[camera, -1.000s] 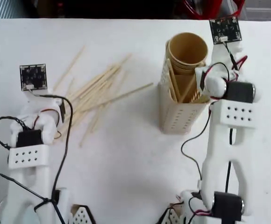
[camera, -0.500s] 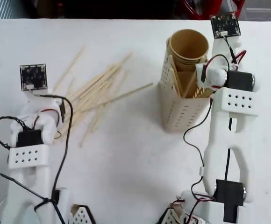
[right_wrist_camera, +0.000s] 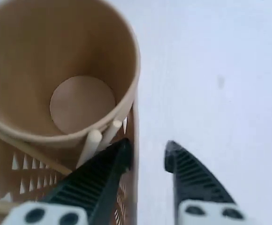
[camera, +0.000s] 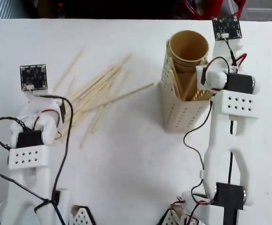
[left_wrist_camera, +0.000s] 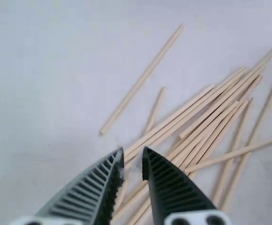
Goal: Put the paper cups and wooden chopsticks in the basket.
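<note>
1 basket (camera: pixel 180 112), upper right of centre in high view, standing on the table (camera: pixel 126 168). In it: 1 nested stack of paper cups (camera: pixel 188 47), approx 3 rims showing, exact no. unclear. Beside the stack, inside the basket, a few chopsticks (camera: pixel 177 83) lean; right wrist view shows 2 round ends.

Loose chopsticks (camera: pixel 98 96) lie fanned on the table, upper left of centre. There are well over 10, but they overlap too much for an exact count.

Left gripper (left_wrist_camera: pixel 132 157): fingers only a narrow slit apart, nothing between them, tips over the near end of the loose pile. Contact w/ the sticks can't be told.

Right gripper (right_wrist_camera: pixel 147 152): fingers parted wider, straddling the basket's wall; one finger over the inside by the cups, the other outside over bare table. Not clamped on the wall.
</note>
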